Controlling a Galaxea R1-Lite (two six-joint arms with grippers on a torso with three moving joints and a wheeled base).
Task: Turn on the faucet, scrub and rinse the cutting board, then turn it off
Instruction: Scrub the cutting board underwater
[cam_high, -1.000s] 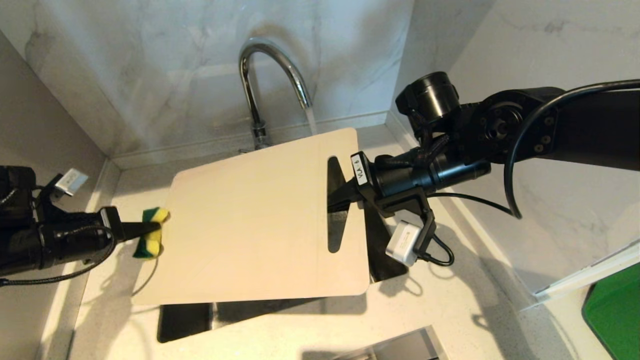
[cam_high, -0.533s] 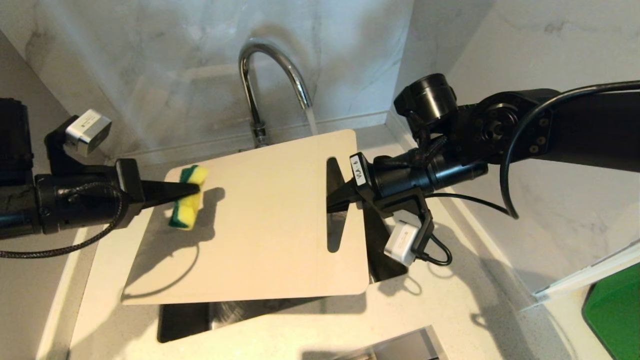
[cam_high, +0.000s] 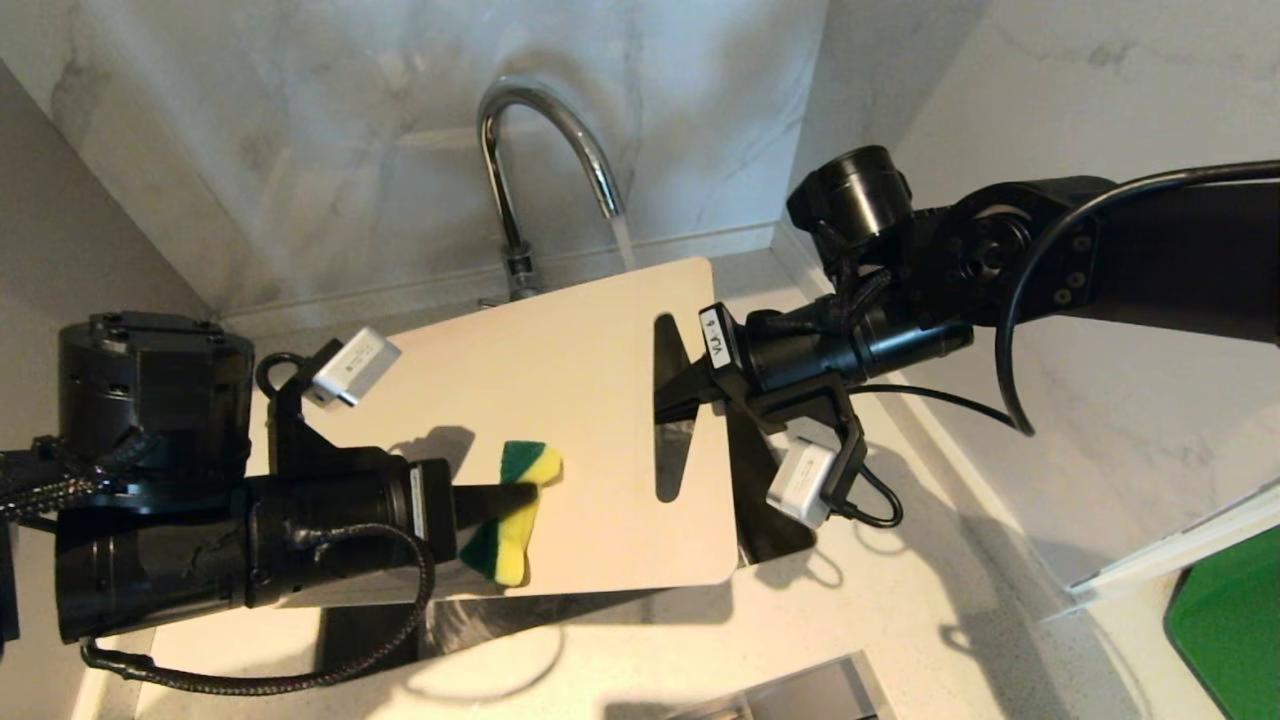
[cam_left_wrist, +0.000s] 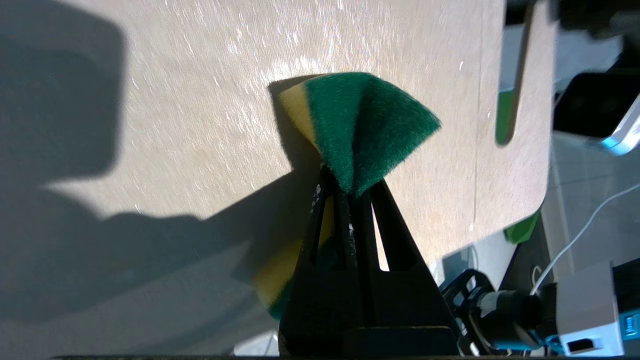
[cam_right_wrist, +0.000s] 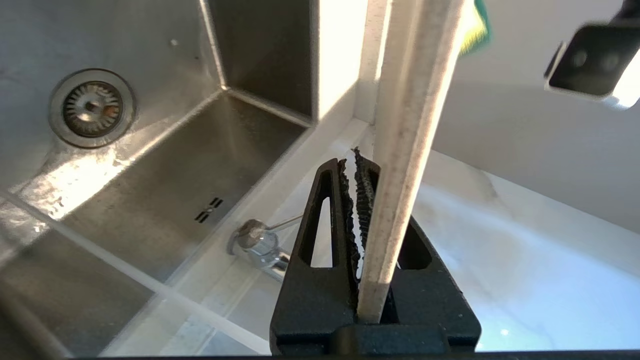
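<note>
The cream cutting board hangs tilted over the sink, under the chrome faucet, whose water falls behind its far edge. My right gripper is shut on the board's slotted end; the right wrist view shows the board's edge clamped in the right gripper. My left gripper is shut on a green-and-yellow sponge, pressed on the board's near middle. In the left wrist view the folded sponge sticks out past the left gripper against the board.
The steel sink with its drain lies below the board. The faucet's base and thin lever stand on the white counter behind the sink. Marble walls close in at the back and right. A green object sits at the far right.
My left arm has swept the sponge from the board's left edge across its surface to the near middle. The right gripper and board have stayed put, and water keeps running.
</note>
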